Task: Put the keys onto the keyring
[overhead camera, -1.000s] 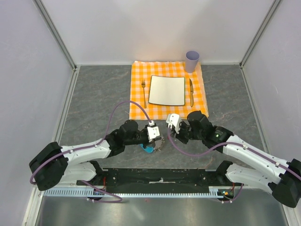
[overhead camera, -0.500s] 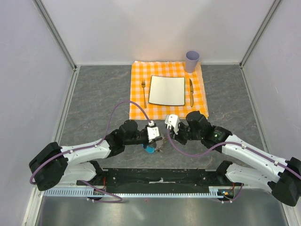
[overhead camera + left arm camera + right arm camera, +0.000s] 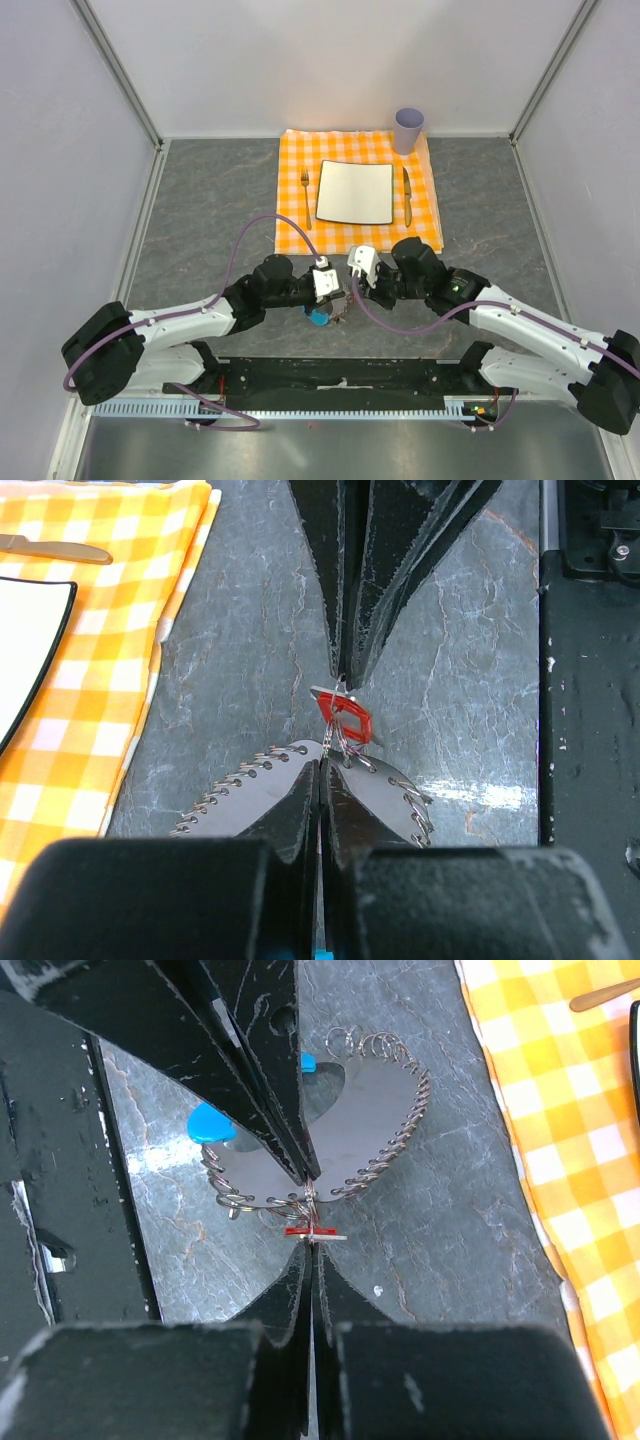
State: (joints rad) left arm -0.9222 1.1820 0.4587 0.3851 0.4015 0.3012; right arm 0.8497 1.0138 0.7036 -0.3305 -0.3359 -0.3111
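Key (image 3: 347,718), red head, pinched tight in right gripper (image 3: 312,1248), held against keyring (image 3: 415,1110). Left gripper (image 3: 322,772) is clamped on the ring's edge facing it, probably bracing it for threading. Both sit between the arms, short of the cloth (image 3: 295,190).

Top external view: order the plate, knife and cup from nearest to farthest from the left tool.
From the left tool:
1. plate, in the middle of the checked cloth, straight beyond the tool.
2. knife, on the cloth just right of the plate.
3. cup, at the cloth's far right corner.
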